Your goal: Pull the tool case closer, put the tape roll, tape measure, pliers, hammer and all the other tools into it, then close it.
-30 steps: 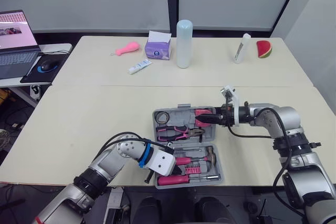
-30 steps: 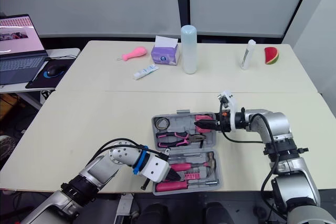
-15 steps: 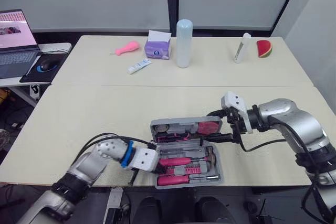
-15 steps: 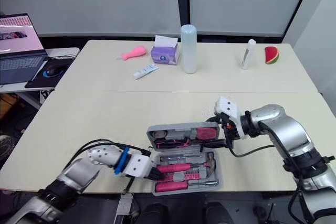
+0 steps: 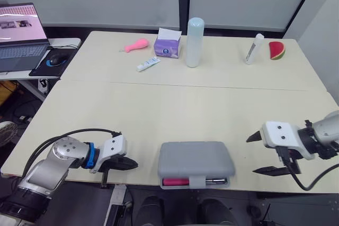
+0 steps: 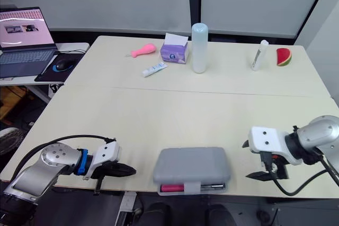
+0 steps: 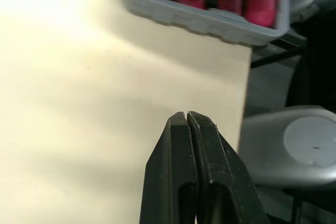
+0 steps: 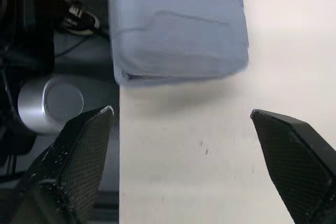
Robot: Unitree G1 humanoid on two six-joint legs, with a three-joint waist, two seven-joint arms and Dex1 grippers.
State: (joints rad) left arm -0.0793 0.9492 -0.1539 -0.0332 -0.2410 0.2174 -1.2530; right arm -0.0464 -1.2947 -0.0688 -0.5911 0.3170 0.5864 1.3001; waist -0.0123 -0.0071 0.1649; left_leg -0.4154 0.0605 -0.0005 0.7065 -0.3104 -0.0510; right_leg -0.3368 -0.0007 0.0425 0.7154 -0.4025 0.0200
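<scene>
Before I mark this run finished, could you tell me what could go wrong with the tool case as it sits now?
The tool case has its lid down, but a gap along its front shows pink handles, so it may not be latched and could open when lifted. It also sits at the table's near edge, between the shut left hand and the open right hand; a nudge from either might tip it off.

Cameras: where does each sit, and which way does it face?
Left eye, right eye: on the head, facing forward and down at table and case; left gripper and right gripper show.
Left wrist: on that arm, facing the case along shut fingers.
Right wrist: on that arm, facing the case between open fingers.
All share the case.
</scene>
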